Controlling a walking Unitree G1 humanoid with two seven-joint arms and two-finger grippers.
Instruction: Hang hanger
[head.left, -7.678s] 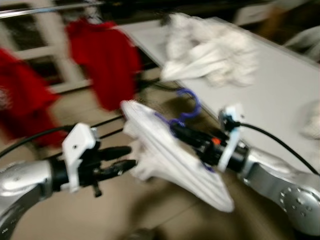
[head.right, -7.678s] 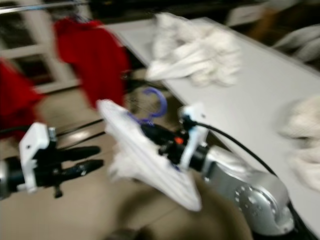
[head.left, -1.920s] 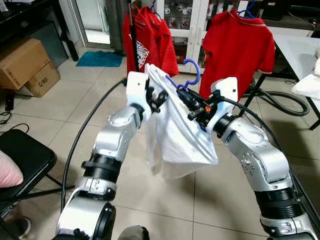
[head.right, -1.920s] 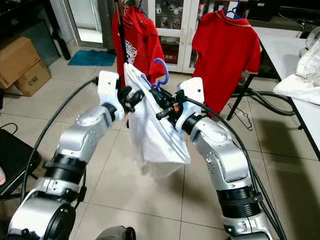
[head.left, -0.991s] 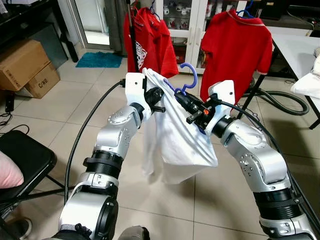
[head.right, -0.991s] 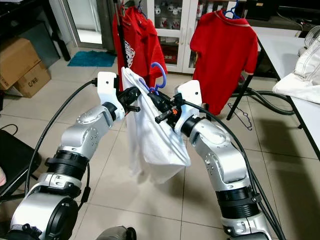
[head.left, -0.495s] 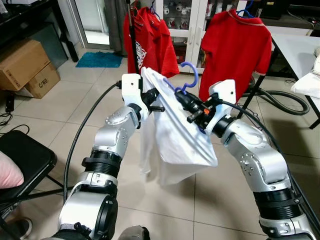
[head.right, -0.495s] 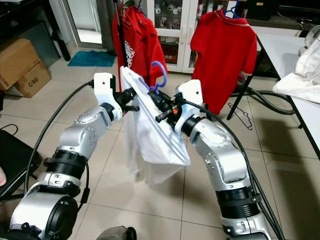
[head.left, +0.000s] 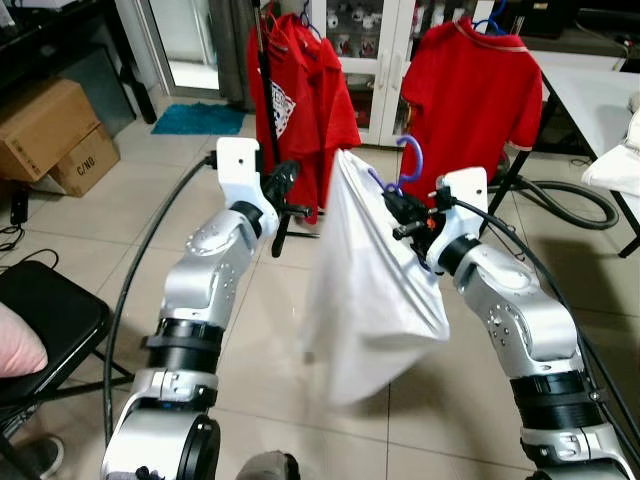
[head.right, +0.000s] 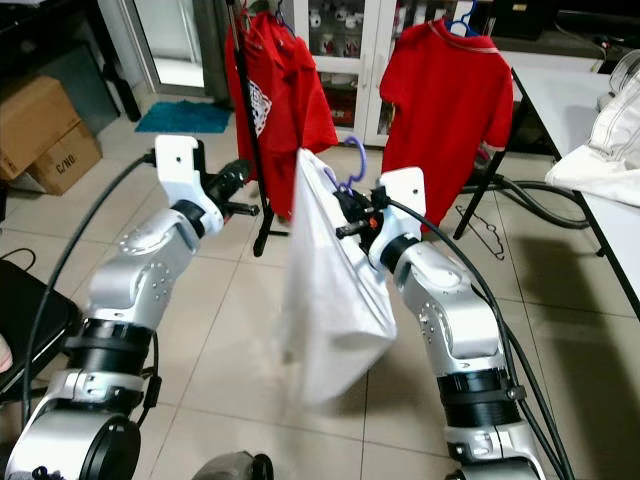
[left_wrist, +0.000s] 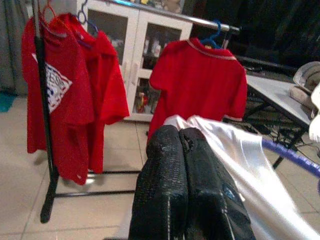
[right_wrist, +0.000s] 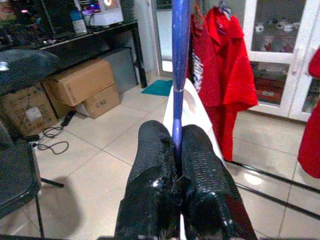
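Even indoor light fills the room, bright on the pale floor tiles (head.left: 90, 235), which carry a soft glare under the red shirts (right_wrist: 227, 70) and only faint shadows. Both head views are sharp, apart from slight motion blur along the lower edge of the white shirt (head.left: 375, 300). In the wrist views the black fingers (left_wrist: 182, 190) loom close and soft, the white cloth smears, and the far corners fall dim.

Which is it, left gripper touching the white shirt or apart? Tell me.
Apart. In the left eye view the left gripper sits beside the red shirts, with a small gap between it and the white shirt, which hangs from the right gripper.
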